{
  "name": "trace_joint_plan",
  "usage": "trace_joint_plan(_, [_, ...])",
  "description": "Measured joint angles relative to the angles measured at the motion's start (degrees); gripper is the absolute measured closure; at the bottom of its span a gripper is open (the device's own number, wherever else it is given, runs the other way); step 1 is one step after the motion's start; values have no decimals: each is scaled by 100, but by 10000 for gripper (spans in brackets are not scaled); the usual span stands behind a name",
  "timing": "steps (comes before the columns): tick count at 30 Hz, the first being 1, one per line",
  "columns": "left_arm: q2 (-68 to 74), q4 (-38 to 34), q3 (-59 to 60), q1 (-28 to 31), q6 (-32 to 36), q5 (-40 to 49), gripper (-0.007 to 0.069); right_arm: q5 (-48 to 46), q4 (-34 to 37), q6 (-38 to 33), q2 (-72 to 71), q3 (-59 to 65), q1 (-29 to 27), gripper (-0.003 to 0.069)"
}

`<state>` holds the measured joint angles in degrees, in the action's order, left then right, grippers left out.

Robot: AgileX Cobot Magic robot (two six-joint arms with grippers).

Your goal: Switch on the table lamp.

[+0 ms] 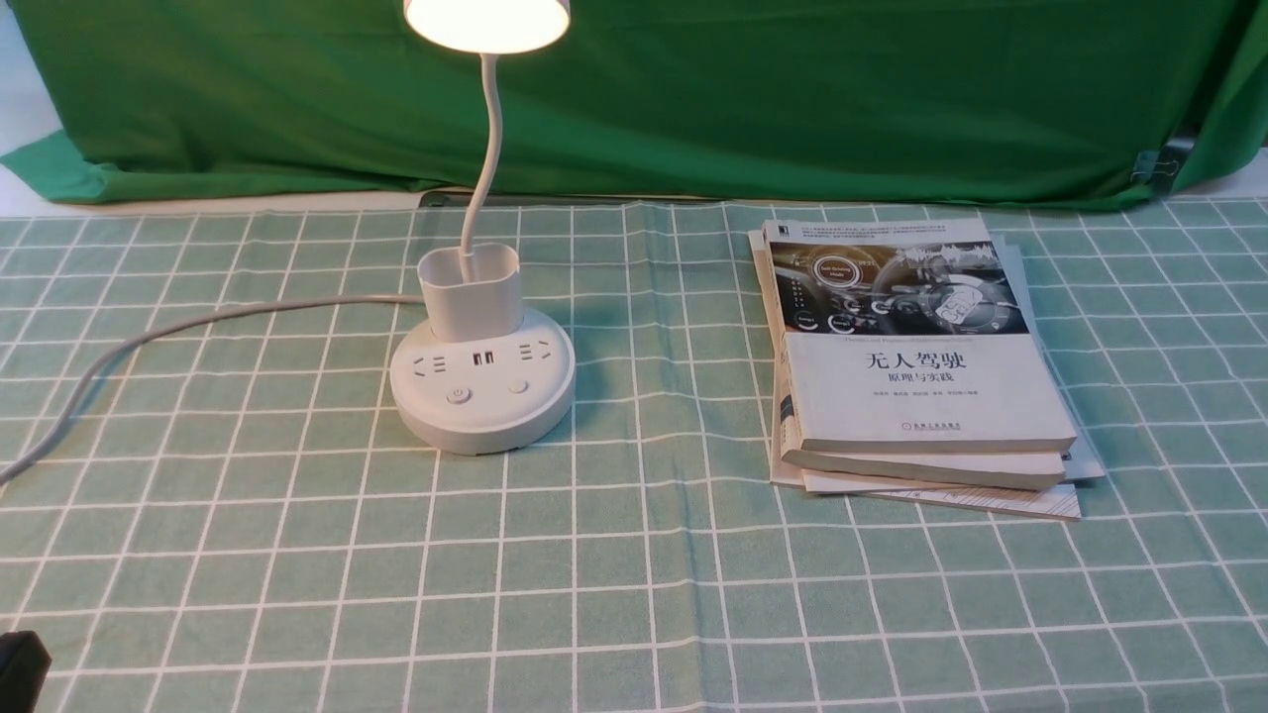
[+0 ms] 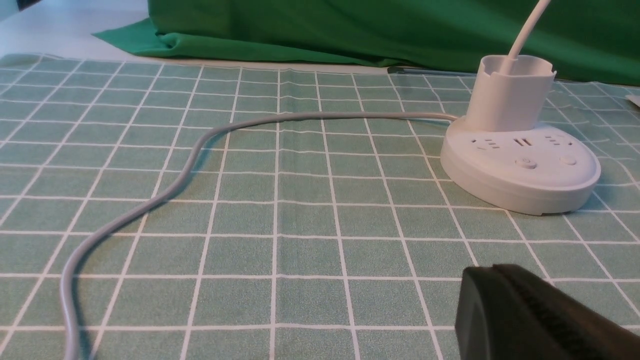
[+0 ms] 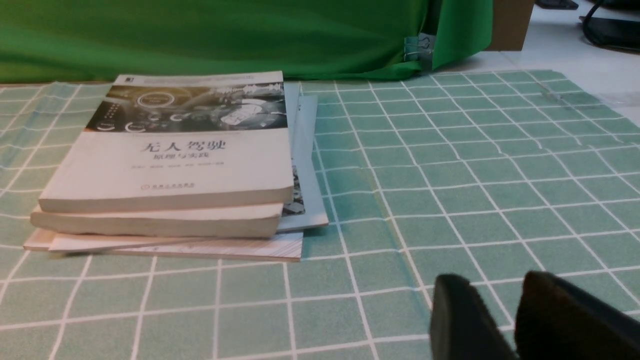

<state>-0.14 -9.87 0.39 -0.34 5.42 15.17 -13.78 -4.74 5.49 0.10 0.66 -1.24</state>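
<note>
The white table lamp stands left of centre on the checked cloth, its round puck base (image 1: pixel 482 393) carrying sockets, USB ports and two buttons. A cup holder (image 1: pixel 471 289) rises from the base, and a thin gooseneck (image 1: pixel 485 149) leads up to the round head (image 1: pixel 487 22), which glows. The base (image 2: pixel 520 170) also shows in the left wrist view. My left gripper (image 2: pixel 492 270) is shut with nothing between its fingers and hovers low, well short of the base. Only its black edge (image 1: pixel 20 668) appears in the front view. My right gripper (image 3: pixel 495 285) is open by a narrow gap, empty, near the books.
A stack of books (image 1: pixel 916 366) lies on the right side of the cloth, also seen as books (image 3: pixel 170 160) in the right wrist view. The lamp's grey cable (image 1: pixel 198 322) runs leftward across the cloth (image 1: pixel 634 555). A green backdrop (image 1: pixel 792 89) hangs behind.
</note>
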Motion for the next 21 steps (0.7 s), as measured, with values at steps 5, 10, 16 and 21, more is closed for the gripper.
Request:
trace_joint_plan(5, [0,0,0,0,0,0,623,0,0,0,-6,0,0,420])
trace_joint_plan(10, [0,0,0,0,0,0,623,0,0,0,-6,0,0,420])
trace_joint_plan(16, [0,0,0,0,6,0,623,0,0,0,-6,0,0,420])
trace_joint_plan(21, [0,0,0,0,45,0,623,0,0,0,-6,0,0,420])
